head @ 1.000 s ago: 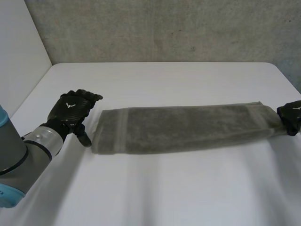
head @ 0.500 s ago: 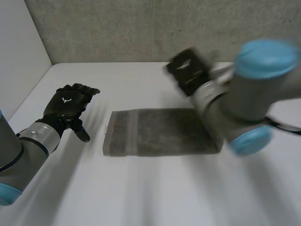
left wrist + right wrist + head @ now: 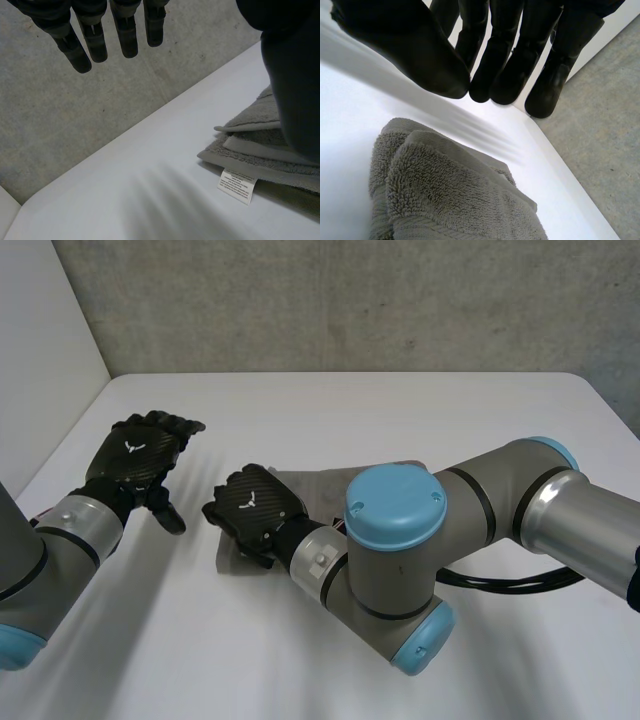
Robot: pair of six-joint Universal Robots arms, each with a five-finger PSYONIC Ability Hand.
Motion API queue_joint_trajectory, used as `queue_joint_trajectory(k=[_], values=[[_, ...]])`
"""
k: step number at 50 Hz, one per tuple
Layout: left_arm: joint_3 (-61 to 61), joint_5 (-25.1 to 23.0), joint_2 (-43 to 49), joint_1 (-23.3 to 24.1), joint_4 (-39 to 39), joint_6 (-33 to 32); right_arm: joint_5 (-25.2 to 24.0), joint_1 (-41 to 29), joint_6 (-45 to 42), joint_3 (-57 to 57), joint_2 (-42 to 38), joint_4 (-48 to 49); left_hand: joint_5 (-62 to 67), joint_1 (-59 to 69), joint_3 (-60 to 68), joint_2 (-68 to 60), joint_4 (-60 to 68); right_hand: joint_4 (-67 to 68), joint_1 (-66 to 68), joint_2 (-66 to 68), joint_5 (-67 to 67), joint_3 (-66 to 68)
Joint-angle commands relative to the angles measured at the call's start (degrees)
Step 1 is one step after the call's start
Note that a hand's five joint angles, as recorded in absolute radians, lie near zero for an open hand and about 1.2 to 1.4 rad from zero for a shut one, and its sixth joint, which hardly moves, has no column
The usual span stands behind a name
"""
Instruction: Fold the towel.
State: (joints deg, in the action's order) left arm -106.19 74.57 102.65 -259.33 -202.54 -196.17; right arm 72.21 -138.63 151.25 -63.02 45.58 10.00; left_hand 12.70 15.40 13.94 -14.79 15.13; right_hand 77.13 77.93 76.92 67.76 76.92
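A second ago the towel (image 3: 318, 485) lay as one long strip across the bench (image 3: 400, 410), with our right hand (image 3: 255, 512) on its right end. That end has since been carried over onto the towel's left end, so the towel is now a short, doubled stack. The left wrist view shows layers lying one on another, with the label (image 3: 237, 185) at the towel's edge.

The right hand is over the towel's left end. Its fingers (image 3: 505, 65) are straight and the thumb is close by them, with nothing pinched between. The towel lies under the palm, let go.

Our left hand (image 3: 140, 465) has drawn back a little and is clear of the towel's left end, spread and empty.

We judge that this fold is laid. The right hand next needs to lift clear without dragging the top layer. Then the edges can be checked, and perhaps one more fold made.
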Motion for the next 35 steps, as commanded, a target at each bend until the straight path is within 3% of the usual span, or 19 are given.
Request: queue_joint_trajectory(k=[1, 7, 12, 17, 23, 35], values=[[-0.2, -0.1, 0.0, 0.1, 0.0, 0.0, 3.0, 0.3, 0.3, -0.8, 0.6, -0.1, -12.3, -5.0, -3.6, 4.4, -4.8, -58.1, -58.9, -57.9, -58.8, -57.9], [-0.4, -0.3, -0.1, 1.2, 0.0, -0.2, 9.8, 4.0, 0.3, -3.2, 6.3, -0.3, -12.5, -5.2, -3.7, 4.6, -4.9, -67.1, -67.9, -66.9, -67.8, -66.9], [-0.3, -0.3, -0.3, 2.9, 0.0, -0.2, 11.5, 9.9, 0.4, -8.1, 12.6, -1.5, -12.5, -5.2, -3.7, 4.6, -4.9, -66.4, -67.2, -66.2, -67.0, -66.2], [0.0, -0.1, 0.1, 6.1, 0.1, -0.1, 11.5, 15.4, 0.5, -15.4, 16.6, -3.7, -12.5, -5.2, -3.7, 4.6, -4.9, -62.3, -63.2, -62.1, -63.0, -62.1], [0.0, 0.3, 0.4, 8.7, 0.0, 0.0, 10.4, 21.4, 1.1, -25.6, 18.2, -3.4, -12.5, -5.2, -3.7, 4.6, -4.9, -47.0, -47.9, -46.8, -47.7, -46.8], [-0.1, 0.4, 1.5, 10.0, 0.0, 1.3, 5.0, 27.1, 1.1, -33.3, 17.0, 3.3, -12.5, -5.2, -3.7, 4.6, -4.9, -43.8, -44.6, -43.6, -44.5, -43.6]])
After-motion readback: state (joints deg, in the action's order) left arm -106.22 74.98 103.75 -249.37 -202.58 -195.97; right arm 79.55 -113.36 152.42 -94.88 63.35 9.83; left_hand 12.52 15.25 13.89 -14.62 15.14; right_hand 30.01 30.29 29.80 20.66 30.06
